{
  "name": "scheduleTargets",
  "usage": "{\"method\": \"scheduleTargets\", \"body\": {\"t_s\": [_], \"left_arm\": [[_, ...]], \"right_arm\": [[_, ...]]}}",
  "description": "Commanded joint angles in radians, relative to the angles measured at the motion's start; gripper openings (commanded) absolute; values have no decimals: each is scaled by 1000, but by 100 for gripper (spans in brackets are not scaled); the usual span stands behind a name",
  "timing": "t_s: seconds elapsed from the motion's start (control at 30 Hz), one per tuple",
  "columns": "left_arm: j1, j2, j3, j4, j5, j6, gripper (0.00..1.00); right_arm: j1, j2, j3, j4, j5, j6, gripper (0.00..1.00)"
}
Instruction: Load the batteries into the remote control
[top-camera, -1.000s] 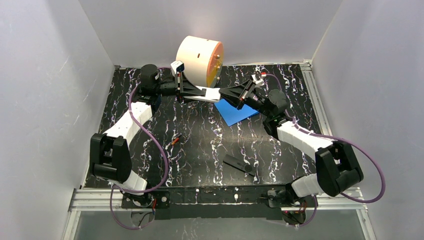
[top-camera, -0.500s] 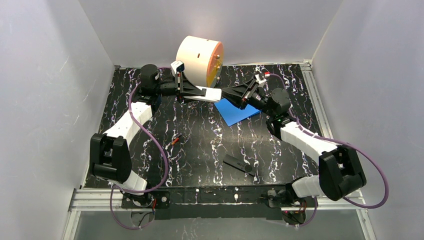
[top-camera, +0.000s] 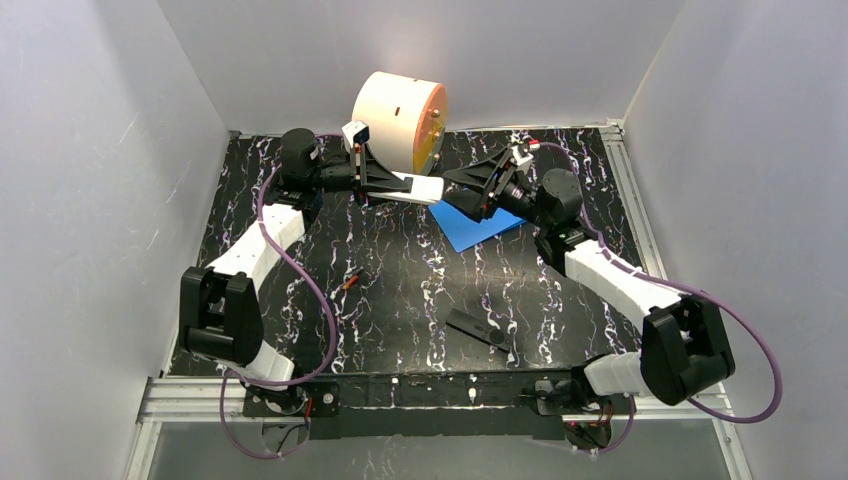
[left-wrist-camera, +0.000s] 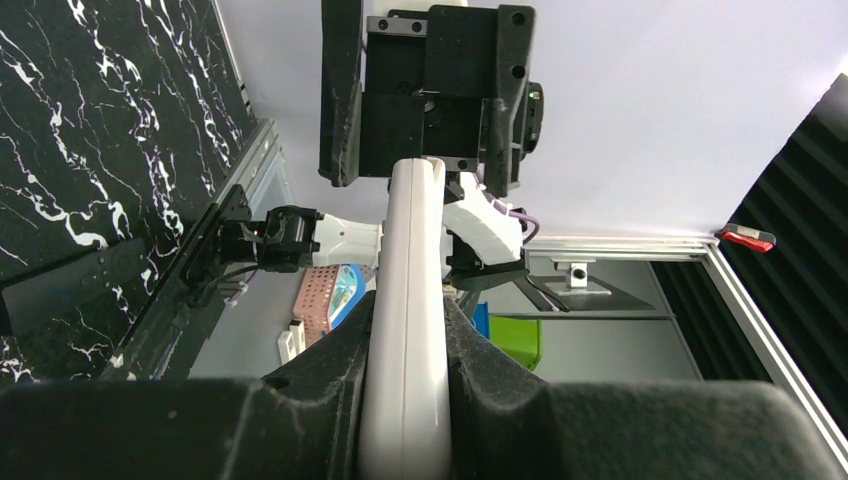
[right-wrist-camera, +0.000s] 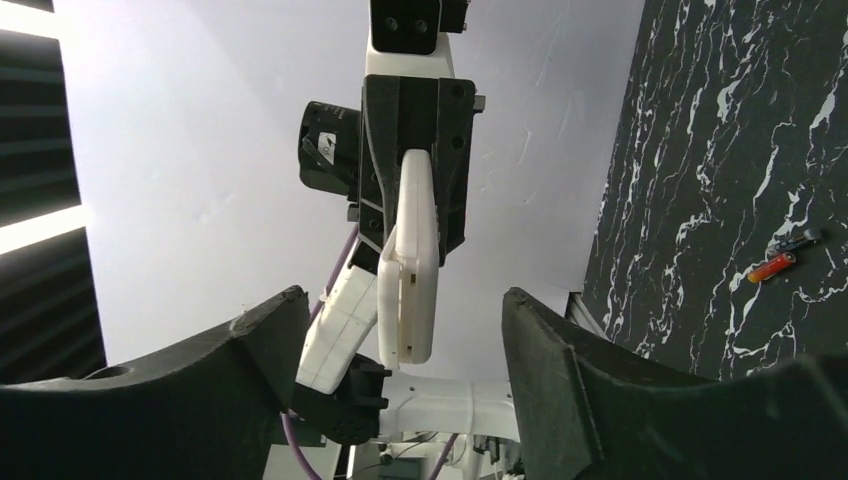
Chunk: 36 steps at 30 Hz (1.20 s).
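Top, left-wrist and right-wrist views. The left end effector (left-wrist-camera: 405, 350) is clenching the white remote control (left-wrist-camera: 410, 270) by one end and holding it in the air above the far part of the worktop (top-camera: 400, 300), with its free end pointing toward the right arm. The right end effector (right-wrist-camera: 400, 305) is standing released, its two fingers (right-wrist-camera: 260, 340) spread wide on either side of the remote's free end without touching it. The batteries (top-camera: 348, 281), one orange-red (right-wrist-camera: 775, 267) and one dark (right-wrist-camera: 802, 239), are lying close together on the worktop, well apart from both end effectors. A black remote control (top-camera: 478, 329) is lying near the front edge. A blue sheet (top-camera: 470, 228) is lying beneath the right end effector, and a cream-and-orange drum (top-camera: 398, 120) is standing at the back wall.
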Motion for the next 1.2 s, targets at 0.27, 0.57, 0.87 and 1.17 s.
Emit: {"method": "scheduleTargets", "body": {"t_s": [0.27,0.57,0.87,1.17], "left_arm": [[-1,-51,3,20,37,-3,0],[-1,-51,-1,62,37,-45,0],[-1,-50,-10,90,36,-67,0],[-21,-50,-9,167,41,-101,0]], "right_arm": [[51,78,204,-160,-63,-187,75],[51,88,158,-60,-71,-137,42],[49,80,134,-34,-68,-120,27],[65,100,148,-75,-78,-166,28]]}}
